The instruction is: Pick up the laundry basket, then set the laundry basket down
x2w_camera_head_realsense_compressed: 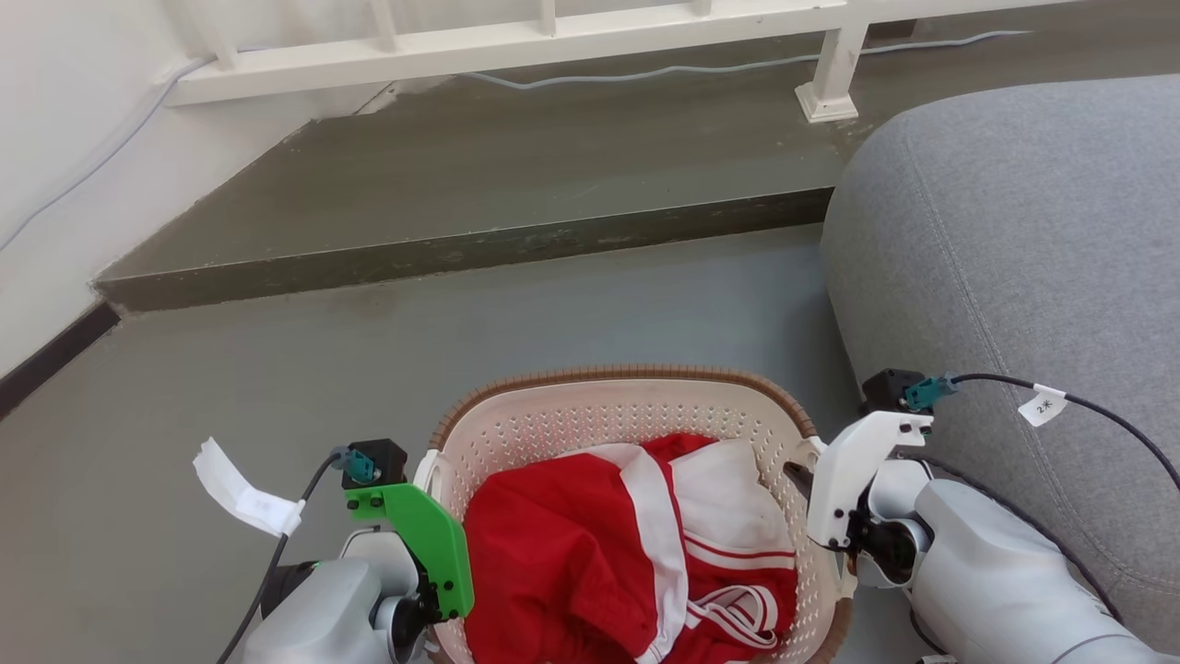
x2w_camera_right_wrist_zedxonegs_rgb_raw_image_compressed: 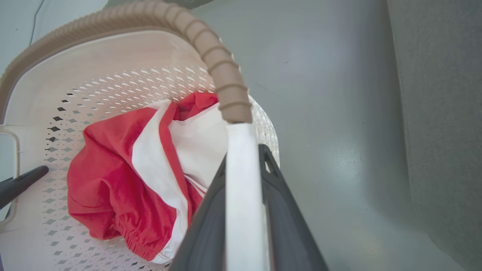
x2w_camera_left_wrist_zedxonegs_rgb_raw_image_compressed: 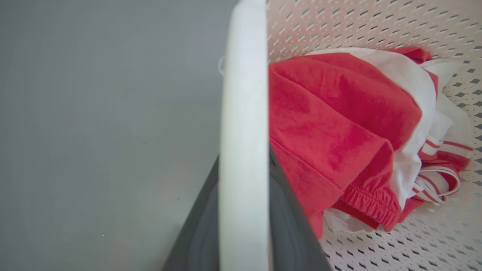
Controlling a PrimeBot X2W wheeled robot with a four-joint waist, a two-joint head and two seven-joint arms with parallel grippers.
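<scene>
A small, rounded-rectangular, cream-white plastic laundry basket (x2w_camera_head_realsense_compressed: 599, 415) with perforated walls and a brown woven-look rim is seen low in the middle of the head view, between the two arms, over the smooth grey floor (x2w_camera_head_realsense_compressed: 323, 369). Whether it rests on that floor or is held clear of it cannot be told. A crumpled red-and-white garment (x2w_camera_head_realsense_compressed: 572, 553) is contained in it.

The white left side handle (x2w_camera_left_wrist_zedxonegs_rgb_raw_image_compressed: 244, 94) is clamped between the dark fingers of the left end effector (x2w_camera_left_wrist_zedxonegs_rgb_raw_image_compressed: 244, 165), one finger being placed outside the basket and the other inside, next to the red cloth. The white right side handle (x2w_camera_right_wrist_zedxonegs_rgb_raw_image_compressed: 244, 210) is gripped in the same way by the right end effector (x2w_camera_right_wrist_zedxonegs_rgb_raw_image_compressed: 244, 154), just below the end of the brown rim. One dark finger (x2w_camera_right_wrist_zedxonegs_rgb_raw_image_compressed: 22, 182) of the left end effector is also seen in the right wrist view, at the far handle.

A green bracket (x2w_camera_head_realsense_compressed: 419, 535) is carried on the left wrist and a white bracket (x2w_camera_head_realsense_compressed: 853, 475) on the right. A large grey fabric-covered cushion (x2w_camera_head_realsense_compressed: 1014, 231) is found just to the right of the basket, near the right arm. Beyond the basket, well apart from it, a raised dark grey step (x2w_camera_head_realsense_compressed: 461, 184) is seen, with a white railing (x2w_camera_head_realsense_compressed: 507, 41) along its far side.
</scene>
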